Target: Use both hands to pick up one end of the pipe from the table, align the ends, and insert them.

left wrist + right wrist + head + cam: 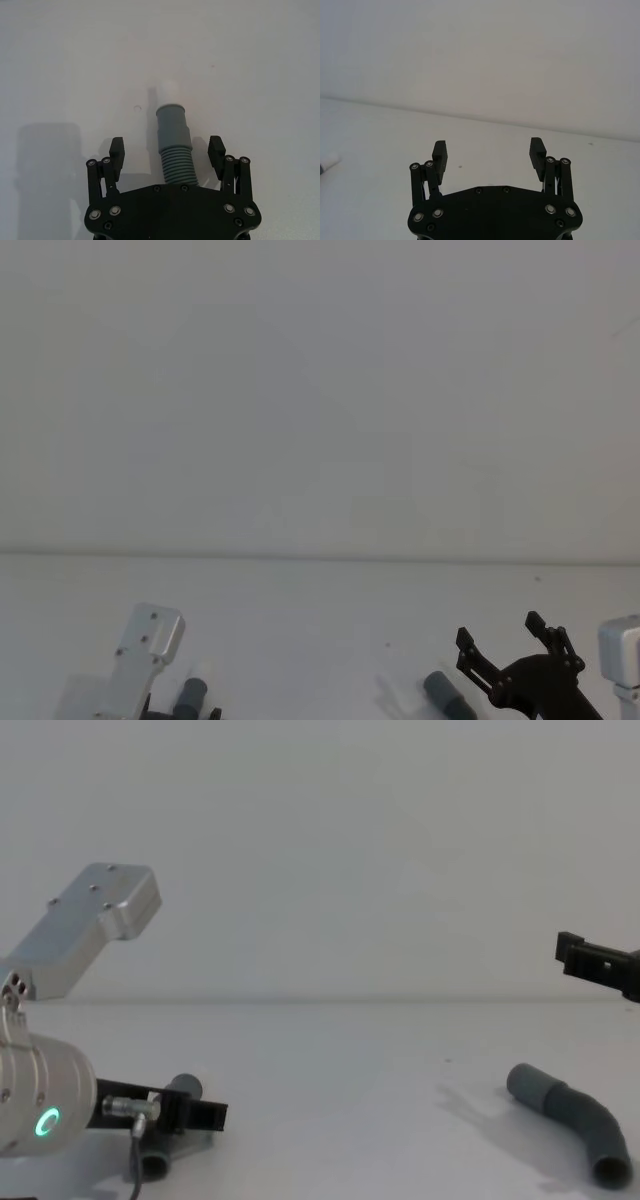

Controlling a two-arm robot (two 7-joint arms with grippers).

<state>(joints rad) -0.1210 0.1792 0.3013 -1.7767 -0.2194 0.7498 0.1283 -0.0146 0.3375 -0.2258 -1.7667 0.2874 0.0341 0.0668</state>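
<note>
While two pipe pieces (173,125) (570,1115) lie apart, left tool (166,145) and right tool (489,148) gape wide, seemingly empty.

The white tabletop (320,620) runs back to a pale wall (320,390). At the near left edge a silver arm housing (148,645) slants down. Just beside it lies one pipe piece (188,700), its whitish tip (202,673) pointing toward the wall, with black bits of the left claw (182,713) on either side. Well apart on the right, the right claw (502,633) has its fingers spread wide. The other pipe piece (445,695) lies just beside its left finger.
</note>
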